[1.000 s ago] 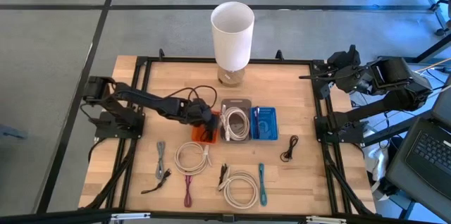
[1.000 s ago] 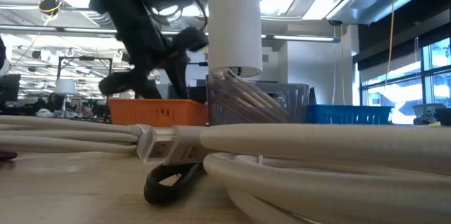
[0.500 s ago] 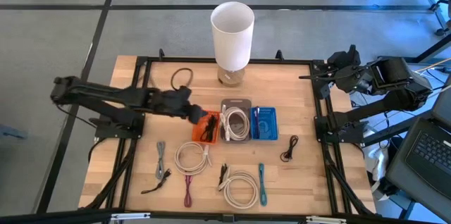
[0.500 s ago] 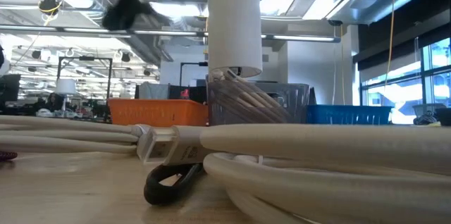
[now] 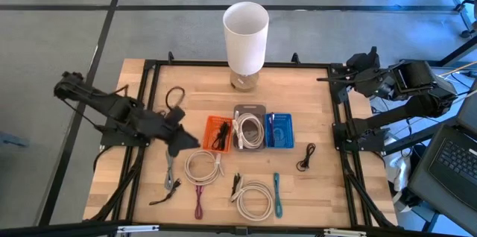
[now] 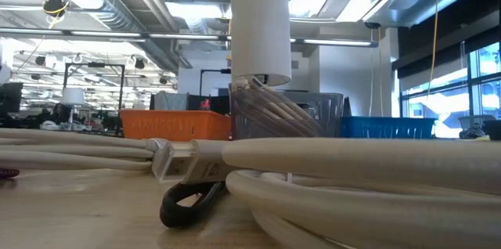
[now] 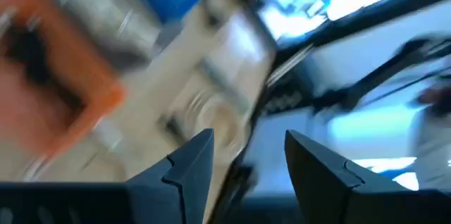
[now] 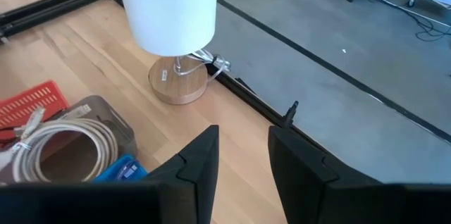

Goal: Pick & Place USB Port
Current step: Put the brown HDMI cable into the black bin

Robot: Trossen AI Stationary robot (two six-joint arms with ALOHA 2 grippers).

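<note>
1. Bring your left pincer (image 5: 181, 140) down slowly over the grey cable (image 5: 171, 168) on the counter (image 5: 313, 95) — its fingers stand apart, empty.
2. A black cable (image 5: 218, 133) already lies in the orange bin (image 5: 216, 133).
3. Your left arm reaches high, angled inward — the right pincer (image 5: 353, 69) waits at the counter's far edge.

Three bins (image 5: 250, 130), one lamp (image 5: 245, 34), and seven loose cables (image 5: 203, 167) on the table.
</note>
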